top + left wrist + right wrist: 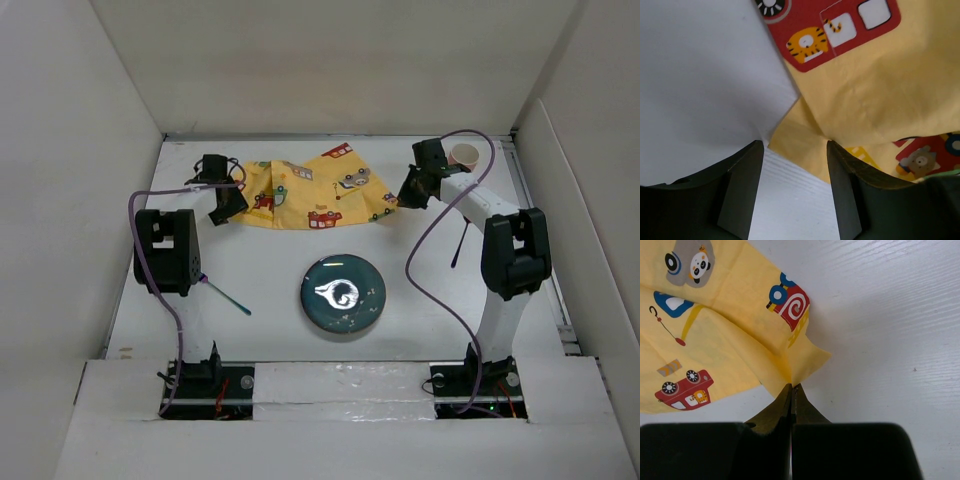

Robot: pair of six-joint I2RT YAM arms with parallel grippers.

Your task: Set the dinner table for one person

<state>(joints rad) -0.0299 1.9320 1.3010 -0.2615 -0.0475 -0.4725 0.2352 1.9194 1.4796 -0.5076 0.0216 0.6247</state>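
1. A pale cup (pixel 465 155) stands just behind the right gripper (pixel 791 386); what it holds cannot be told. A dark teal plate (pixel 343 293), between and nearer than both grippers, bears a white glint.
2. White panel walls (pixel 330 60) enclose the dinner table (pixel 270 340), which lies beneath both grippers.
3. The right fingers (pixel 770 415) pinch a corner of the yellow cloth (pixel 715 330). The left gripper (pixel 795 146) has its fingers apart, with a cloth edge between them.

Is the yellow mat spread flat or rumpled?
Rumpled, not flat: the mat has creases and folds near its corners, and the right gripper pinches one corner.
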